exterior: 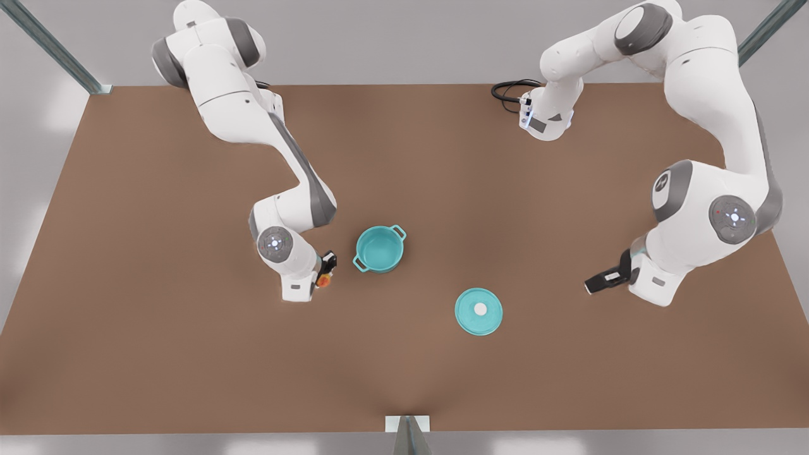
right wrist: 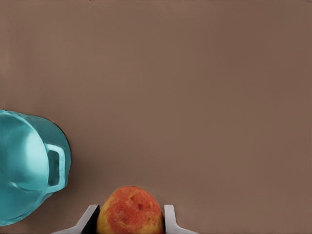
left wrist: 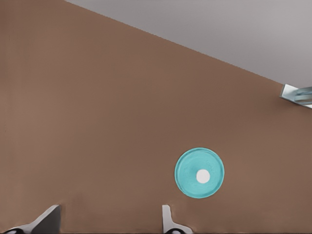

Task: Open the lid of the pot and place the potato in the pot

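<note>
Potato (right wrist: 129,210) gripped in R hand (exterior: 325,270) | L hand (exterior: 599,282) open, empty

With the pot lid (exterior: 479,311) lying flat on the table (exterior: 158,347) well apart from the pot (exterior: 379,249), nothing is covering the pot's open mouth, and bare table is lying between the pot and the right gripper (exterior: 325,270) pinching the potato (exterior: 323,281) just beside it.
</note>
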`<state>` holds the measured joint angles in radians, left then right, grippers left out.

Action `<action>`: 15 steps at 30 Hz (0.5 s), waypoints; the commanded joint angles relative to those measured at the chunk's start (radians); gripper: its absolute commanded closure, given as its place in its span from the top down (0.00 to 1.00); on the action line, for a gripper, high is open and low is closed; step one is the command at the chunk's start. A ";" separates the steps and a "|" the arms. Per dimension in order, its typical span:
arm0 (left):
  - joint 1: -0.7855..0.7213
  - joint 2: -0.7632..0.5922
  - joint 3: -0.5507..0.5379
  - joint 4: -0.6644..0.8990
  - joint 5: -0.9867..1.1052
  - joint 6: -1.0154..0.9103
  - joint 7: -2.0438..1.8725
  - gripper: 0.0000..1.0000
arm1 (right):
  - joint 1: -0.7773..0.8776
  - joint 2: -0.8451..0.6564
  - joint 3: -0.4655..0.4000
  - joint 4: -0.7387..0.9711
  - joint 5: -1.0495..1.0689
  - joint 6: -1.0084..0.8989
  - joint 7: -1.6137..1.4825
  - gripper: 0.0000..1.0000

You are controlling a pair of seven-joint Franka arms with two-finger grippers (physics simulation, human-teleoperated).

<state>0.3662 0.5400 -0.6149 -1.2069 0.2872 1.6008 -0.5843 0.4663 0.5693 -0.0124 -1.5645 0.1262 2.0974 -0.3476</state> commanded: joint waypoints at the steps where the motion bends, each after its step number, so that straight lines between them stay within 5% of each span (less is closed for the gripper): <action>1: -0.209 -0.133 0.509 -0.054 -0.422 -0.336 0.588 1.00 | 0.044 -0.012 0.000 -0.012 -0.005 -0.027 0.245 0.43; 2: -0.262 -0.406 0.557 -0.437 -0.438 0.031 0.581 1.00 | 0.064 -0.034 0.000 -0.066 -0.005 -0.001 0.286 0.43; 5: -0.322 -0.272 0.555 -0.230 -0.451 0.013 0.489 1.00 | 0.091 -0.101 0.000 -0.238 -0.004 0.167 0.320 0.43; 15: -0.325 -0.262 0.555 -0.232 -0.439 -0.068 0.495 1.00 | 0.241 -0.062 0.002 -0.197 0.124 0.282 0.447 0.43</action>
<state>0.0459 0.2773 -0.0589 -1.4398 -0.1543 1.5450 -0.2990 0.6993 0.4992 -0.0107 -1.7701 0.2270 2.3074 -0.1528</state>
